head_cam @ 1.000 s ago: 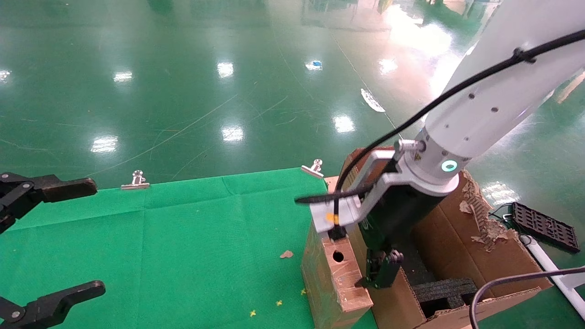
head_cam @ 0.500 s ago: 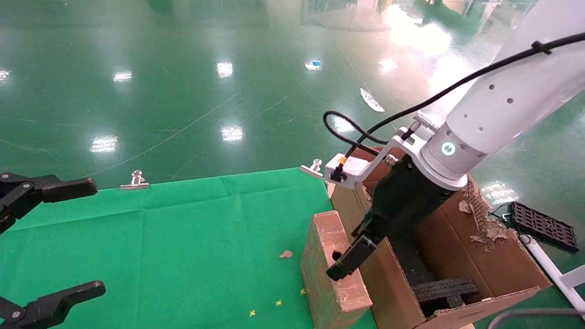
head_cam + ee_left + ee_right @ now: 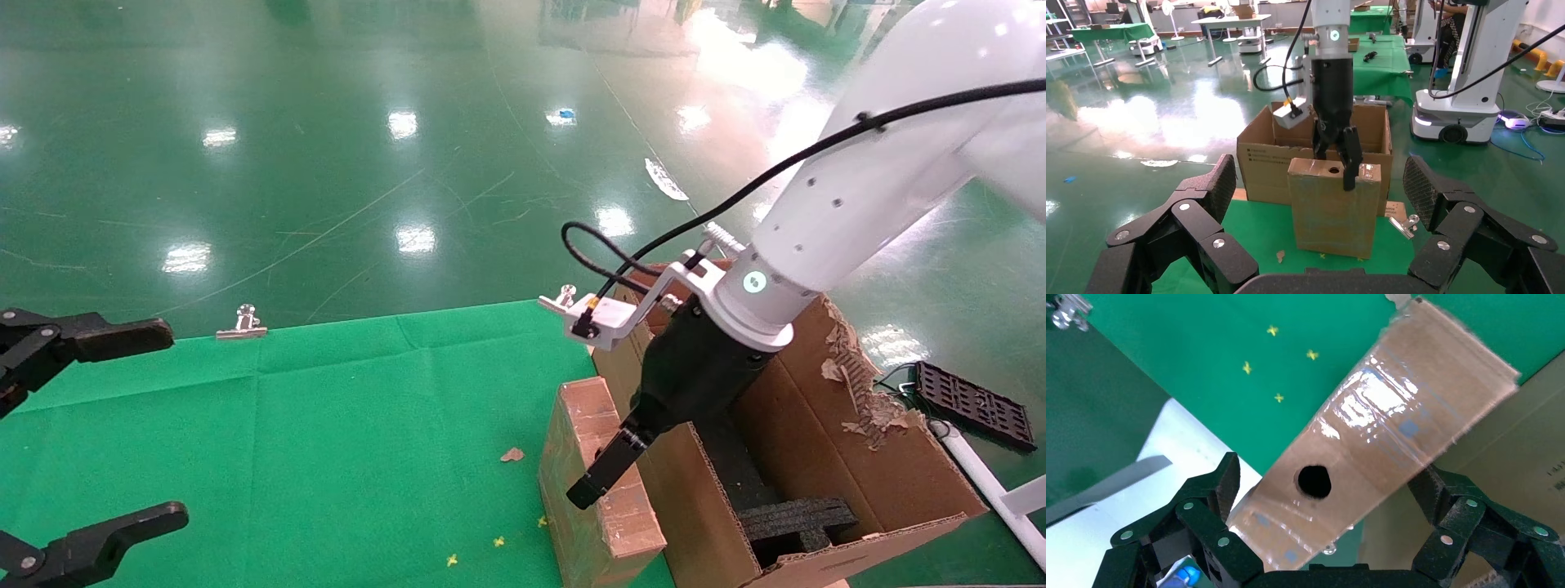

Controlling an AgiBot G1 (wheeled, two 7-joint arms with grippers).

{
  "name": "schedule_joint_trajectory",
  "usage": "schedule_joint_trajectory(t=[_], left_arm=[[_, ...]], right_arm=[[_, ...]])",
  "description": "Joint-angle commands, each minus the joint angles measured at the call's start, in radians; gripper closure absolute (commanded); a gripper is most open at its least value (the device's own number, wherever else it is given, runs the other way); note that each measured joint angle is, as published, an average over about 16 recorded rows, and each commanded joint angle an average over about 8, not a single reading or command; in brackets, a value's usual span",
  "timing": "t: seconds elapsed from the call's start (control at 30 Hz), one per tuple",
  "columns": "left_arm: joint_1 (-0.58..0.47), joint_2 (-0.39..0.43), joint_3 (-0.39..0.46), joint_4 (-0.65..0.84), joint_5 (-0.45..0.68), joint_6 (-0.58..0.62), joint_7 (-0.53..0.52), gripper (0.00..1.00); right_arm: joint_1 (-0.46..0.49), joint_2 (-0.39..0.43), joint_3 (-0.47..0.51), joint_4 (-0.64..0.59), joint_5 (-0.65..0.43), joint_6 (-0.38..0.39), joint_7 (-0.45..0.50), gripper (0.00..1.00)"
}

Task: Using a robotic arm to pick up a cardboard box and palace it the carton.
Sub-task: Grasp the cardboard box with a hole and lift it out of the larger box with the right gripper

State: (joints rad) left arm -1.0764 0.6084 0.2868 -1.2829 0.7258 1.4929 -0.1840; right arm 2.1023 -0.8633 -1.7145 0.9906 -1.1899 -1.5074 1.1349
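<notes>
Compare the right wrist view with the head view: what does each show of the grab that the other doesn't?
Only the right wrist view looks straight down on the cardboard box: its glossy taped top edge with the round hole lies between the right gripper's open fingers, which straddle it.

Only the head view shows the black foam inserts in the carton right beside the box and the left gripper parked open at the near left.

Both show the box standing on edge on the green cloth, not yet lifted.
</notes>
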Motion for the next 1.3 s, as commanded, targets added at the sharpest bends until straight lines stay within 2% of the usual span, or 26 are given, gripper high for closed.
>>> schedule_joint_trajectory(t=[0.03, 0.1, 0.17, 0.2, 0.3, 0.37, 0.43, 0.9, 1.1, 1.3], left_arm=[[0.000, 0.000, 0.000, 0.000, 0.000, 0.000, 0.000, 0.02], [0.000, 0.000, 0.000, 0.000, 0.000, 0.000, 0.000, 0.17], [0.000, 0.000, 0.000, 0.000, 0.000, 0.000, 0.000, 0.39], [0.000, 0.000, 0.000, 0.000, 0.000, 0.000, 0.000, 0.51], [0.000, 0.000, 0.001, 0.000, 0.000, 0.000, 0.000, 0.87], [0.000, 0.000, 0.001, 0.000, -0.001, 0.000, 0.000, 0.97], [0.000, 0.000, 0.001, 0.000, -0.001, 0.000, 0.000, 1.00], [0.000, -0.001, 0.002, 0.000, -0.001, -0.001, 0.001, 1.00], [0.000, -0.001, 0.002, 0.000, -0.002, -0.001, 0.001, 1.00], [-0.001, -0.001, 0.003, 0.000, -0.002, -0.001, 0.001, 1.00]], right_arm=[[-0.009, -0.013, -0.005, -0.005, -0.011, 0.012, 0.002, 0.40], [-0.010, -0.017, -0.009, 0.005, -0.022, 0.022, 0.007, 0.65], [-0.009, -0.017, -0.011, 0.019, -0.031, 0.029, 0.015, 0.89], [-0.008, -0.016, -0.012, 0.026, -0.035, 0.032, 0.019, 0.97], [-0.004, -0.013, -0.016, 0.050, -0.045, 0.035, 0.035, 1.00], [-0.004, -0.009, -0.019, 0.066, -0.050, 0.037, 0.045, 1.00], [-0.004, -0.005, -0.023, 0.079, -0.055, 0.038, 0.055, 1.00], [-0.010, 0.020, -0.037, 0.130, -0.085, 0.052, 0.074, 1.00], [0.003, 0.049, -0.030, 0.190, -0.114, 0.093, 0.057, 1.00], [0.020, 0.112, 0.001, 0.270, -0.111, 0.154, 0.015, 1.00]])
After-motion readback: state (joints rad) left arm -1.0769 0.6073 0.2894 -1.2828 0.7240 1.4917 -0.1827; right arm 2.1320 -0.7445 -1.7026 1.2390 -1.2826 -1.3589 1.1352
